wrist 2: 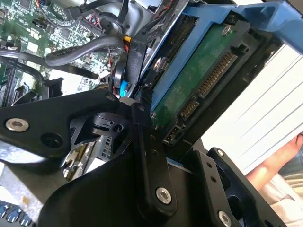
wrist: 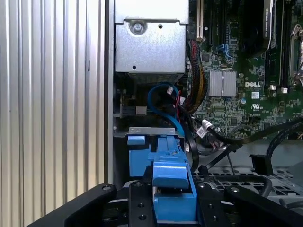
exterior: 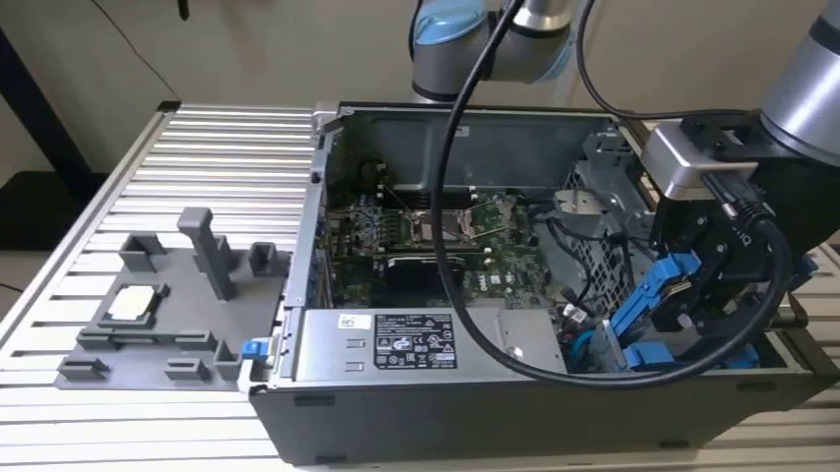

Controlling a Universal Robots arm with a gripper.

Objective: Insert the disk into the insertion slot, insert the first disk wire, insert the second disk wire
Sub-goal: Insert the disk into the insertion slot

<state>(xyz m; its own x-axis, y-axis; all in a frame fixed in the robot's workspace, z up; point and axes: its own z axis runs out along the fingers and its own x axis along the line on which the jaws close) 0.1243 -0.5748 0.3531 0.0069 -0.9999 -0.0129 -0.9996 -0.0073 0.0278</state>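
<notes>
My arm (exterior: 804, 69) reaches down into the open computer case (exterior: 393, 413), at its near corner on the exterior view's right. My gripper (exterior: 693, 295) is clamped on the disk (exterior: 652, 295), which hangs tilted there. The second wrist view shows the disk's green circuit board (wrist 2: 199, 80) and a person's hand (wrist 2: 279, 163). The first wrist view shows its blue carrier (wrist: 170, 189) end-on and a blue cable (wrist: 165, 117).

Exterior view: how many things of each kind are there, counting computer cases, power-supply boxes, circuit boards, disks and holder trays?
computer case: 1
power-supply box: 1
green circuit board: 1
blue-framed disk: 1
grey holder tray: 1
Total: 5
</notes>
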